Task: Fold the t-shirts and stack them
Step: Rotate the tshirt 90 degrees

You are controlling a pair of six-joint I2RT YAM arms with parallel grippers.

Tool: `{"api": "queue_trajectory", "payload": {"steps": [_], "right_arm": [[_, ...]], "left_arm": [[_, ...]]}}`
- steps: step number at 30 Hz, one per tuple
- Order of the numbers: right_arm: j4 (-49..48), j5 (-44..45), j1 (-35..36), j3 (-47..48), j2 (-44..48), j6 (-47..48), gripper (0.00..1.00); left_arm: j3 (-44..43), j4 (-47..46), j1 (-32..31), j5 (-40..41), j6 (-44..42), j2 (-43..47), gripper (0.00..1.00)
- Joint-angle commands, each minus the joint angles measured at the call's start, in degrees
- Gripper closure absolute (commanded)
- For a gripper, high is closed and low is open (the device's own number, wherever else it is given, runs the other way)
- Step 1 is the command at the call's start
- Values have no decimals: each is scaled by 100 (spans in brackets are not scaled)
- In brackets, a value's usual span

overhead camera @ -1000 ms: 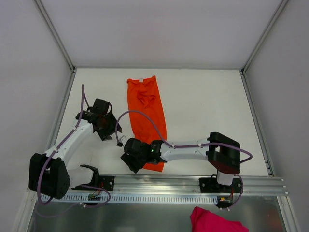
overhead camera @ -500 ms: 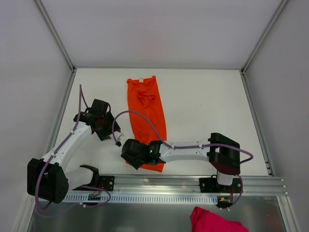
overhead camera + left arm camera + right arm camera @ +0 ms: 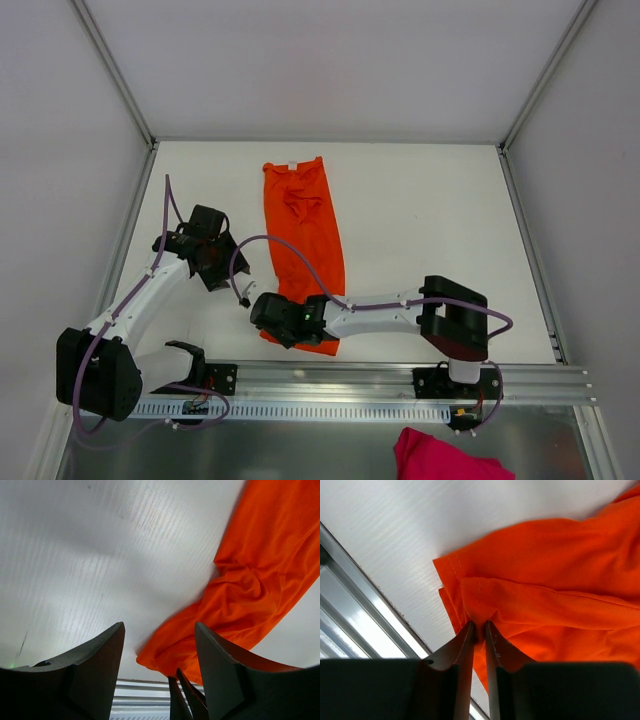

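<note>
The orange t-shirt (image 3: 305, 230) lies on the white bench (image 3: 420, 200), folded into a long narrow strip with its white neck label (image 3: 291, 165) at the end farthest from both sets of jaws. The right jaws stand narrow, pinched on the near left corner of the shirt. In the right wrist view a small fold of the stitched hem (image 3: 470, 587) is gathered between their fingertips (image 3: 468, 630), with the rest of the cloth spreading ahead of them and to the right. An aluminium rail (image 3: 350, 615) runs just to their left. The left jaws are wide and hold nothing. They hang over bare bench, the rumpled shirt edge ahead of them and to the right. A pink cloth (image 3: 440, 458) lies behind the right arm's base.
</note>
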State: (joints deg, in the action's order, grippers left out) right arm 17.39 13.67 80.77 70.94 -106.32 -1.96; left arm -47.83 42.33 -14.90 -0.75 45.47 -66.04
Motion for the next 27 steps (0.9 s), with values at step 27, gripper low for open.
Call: {"api": "queue_trajectory", "payload": {"steps": [27], "right_arm": [[2093,2324,896,666,270,-1088,90]], "left_arm": [[169,-462,57,-548,-267,21,42]]}}
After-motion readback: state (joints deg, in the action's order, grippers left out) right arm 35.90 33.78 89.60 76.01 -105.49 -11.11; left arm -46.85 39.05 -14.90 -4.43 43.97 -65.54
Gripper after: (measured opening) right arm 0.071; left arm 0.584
